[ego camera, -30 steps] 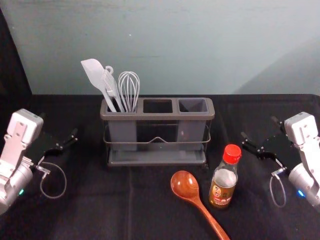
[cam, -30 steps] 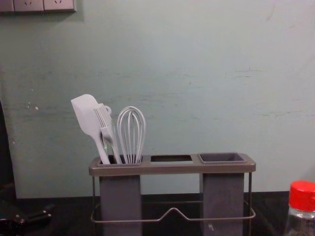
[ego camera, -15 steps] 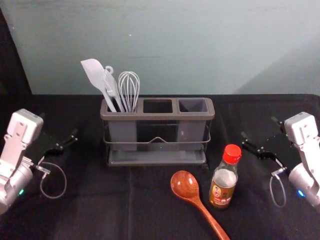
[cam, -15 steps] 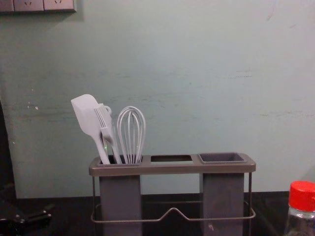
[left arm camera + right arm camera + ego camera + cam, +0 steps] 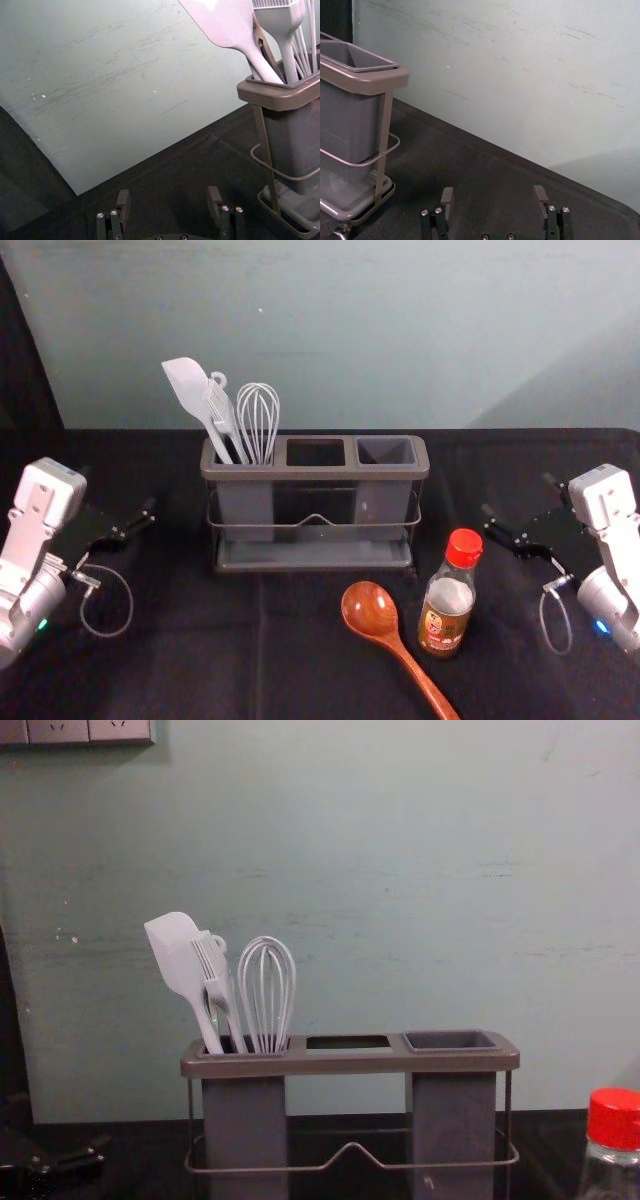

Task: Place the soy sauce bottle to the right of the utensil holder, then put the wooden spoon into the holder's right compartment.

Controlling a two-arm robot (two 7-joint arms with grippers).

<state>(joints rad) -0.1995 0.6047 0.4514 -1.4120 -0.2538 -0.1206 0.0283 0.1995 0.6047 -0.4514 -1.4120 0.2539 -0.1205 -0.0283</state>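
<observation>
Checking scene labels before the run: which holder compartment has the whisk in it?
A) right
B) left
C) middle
B: the whisk stands in the left compartment of the utensil holder, beside the white spatula.

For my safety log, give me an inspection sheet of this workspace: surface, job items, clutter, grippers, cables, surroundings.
Surface: black cloth, faintly creased.
Utensil holder: upright, white utensils in its left compartment.
Soy sauce bottle: upright, capped, in front of the holder's right end.
Wooden spoon: lying flat, bowl left of the bottle.
Clutter: nothing seen.
Left gripper: open, empty, left of the holder.
Right gripper: open, empty, right of the holder.
Cables: thin loop at each wrist.
Surroundings: scuffed wall behind.
</observation>
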